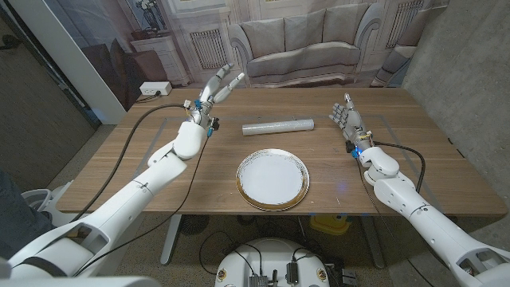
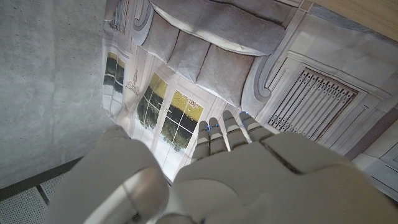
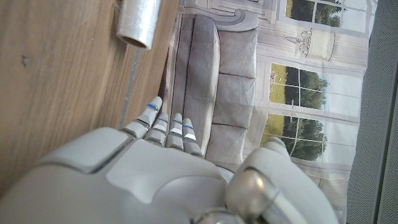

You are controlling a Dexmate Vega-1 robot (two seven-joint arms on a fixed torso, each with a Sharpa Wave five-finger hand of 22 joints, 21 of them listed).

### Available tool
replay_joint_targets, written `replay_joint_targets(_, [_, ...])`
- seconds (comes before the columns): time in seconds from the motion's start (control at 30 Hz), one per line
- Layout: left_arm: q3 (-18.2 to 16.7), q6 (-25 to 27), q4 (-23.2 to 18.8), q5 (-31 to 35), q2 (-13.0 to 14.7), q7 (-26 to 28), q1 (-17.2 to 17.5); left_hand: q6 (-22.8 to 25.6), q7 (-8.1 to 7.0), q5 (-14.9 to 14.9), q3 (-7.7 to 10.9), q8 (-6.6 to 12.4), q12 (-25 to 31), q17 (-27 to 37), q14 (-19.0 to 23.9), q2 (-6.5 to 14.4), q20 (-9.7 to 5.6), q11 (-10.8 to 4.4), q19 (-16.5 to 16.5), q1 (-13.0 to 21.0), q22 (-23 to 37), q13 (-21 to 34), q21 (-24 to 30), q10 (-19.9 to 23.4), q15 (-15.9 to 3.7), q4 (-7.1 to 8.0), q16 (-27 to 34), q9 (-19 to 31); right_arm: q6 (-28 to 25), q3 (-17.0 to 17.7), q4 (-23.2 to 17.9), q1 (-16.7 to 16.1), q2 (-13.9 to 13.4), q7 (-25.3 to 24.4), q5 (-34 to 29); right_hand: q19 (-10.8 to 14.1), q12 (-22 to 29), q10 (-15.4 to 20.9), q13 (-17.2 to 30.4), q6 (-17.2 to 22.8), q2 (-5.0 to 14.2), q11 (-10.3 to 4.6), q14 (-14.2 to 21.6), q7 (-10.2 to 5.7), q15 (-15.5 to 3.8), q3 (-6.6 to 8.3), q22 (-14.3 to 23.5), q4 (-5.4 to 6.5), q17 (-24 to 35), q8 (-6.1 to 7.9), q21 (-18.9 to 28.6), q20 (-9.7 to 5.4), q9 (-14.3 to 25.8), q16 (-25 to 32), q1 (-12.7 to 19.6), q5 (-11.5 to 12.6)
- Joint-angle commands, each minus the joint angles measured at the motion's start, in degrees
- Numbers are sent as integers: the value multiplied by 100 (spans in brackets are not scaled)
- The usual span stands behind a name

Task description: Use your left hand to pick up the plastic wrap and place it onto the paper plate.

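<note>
Fingers [image 1: 227,83] of the left hand [image 1: 209,100] are spread and hold nothing, raised over the wooden table [image 1: 143,171] to the left of the plastic wrap. Right hand [image 1: 348,118]: fingers pointing level and forward, close together, holding nothing. Paper plate [image 1: 272,179]: near the front edge, centre. Plastic wrap [image 1: 279,126]: a roll lying crosswise just behind the plate, between both hands, apart from each.
</note>
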Motion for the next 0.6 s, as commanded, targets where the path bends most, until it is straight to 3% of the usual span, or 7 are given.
replay_joint_targets(0.03, [125, 381, -183, 332, 91, 10, -115, 65, -16, 42, 19, 23, -13, 10, 73, 18, -27, -11, 47, -3, 20, 12, 3, 43, -12, -30, 15, 22, 54, 20, 29, -19, 22, 15, 20, 68, -8, 59, 24, 81, -2, 4, 42, -8, 0, -16, 30, -9, 9, 33, -36, -131, 18, 15, 27, 39])
replay_joint_targets(0.6, [300, 1045, -531, 847, 213, 40, -222, 124, -35, 54, 19, 18, -20, 10, 120, 41, -34, -11, 68, 50, 21, 12, -1, 100, -42, -48, 9, 24, 81, 28, 96, 22, 42, 70, 48, 88, -12, 63, 25, 93, 10, 4, 55, -5, -3, -22, 31, -15, 10, 33, -70, -133, 18, 10, 35, 37])
